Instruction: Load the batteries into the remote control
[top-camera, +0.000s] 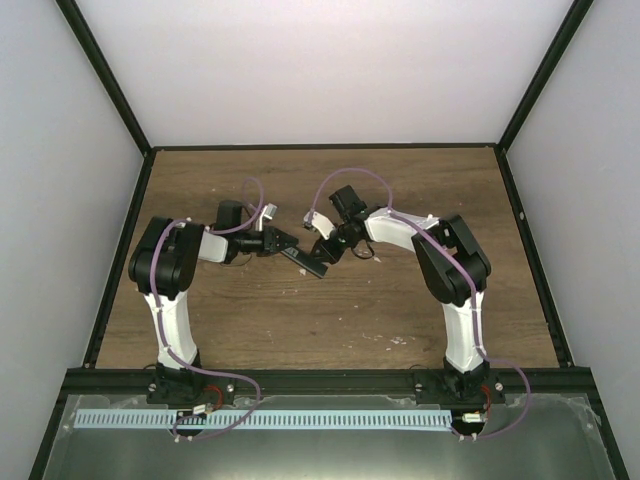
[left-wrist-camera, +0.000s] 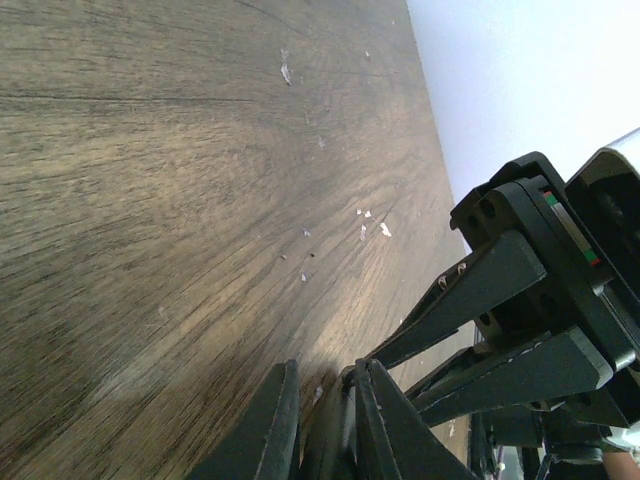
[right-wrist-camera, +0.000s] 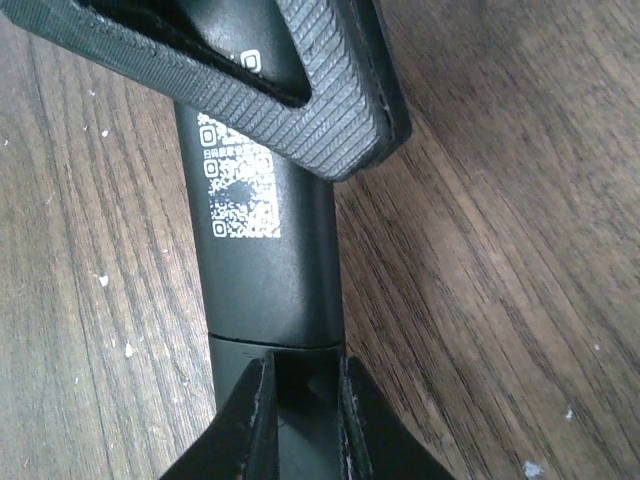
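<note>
Slim black remote (right-wrist-camera: 270, 280) bearing a white QR code (right-wrist-camera: 243, 195).
Left end effector (left-wrist-camera: 330, 375) and right end effector (right-wrist-camera: 303, 372) clamp its opposite ends.

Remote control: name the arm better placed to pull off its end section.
Right, probably. The right pincer clasps the end section of the remote control, below the seam, while the left pincer is shut on the body, steadying it.
</note>
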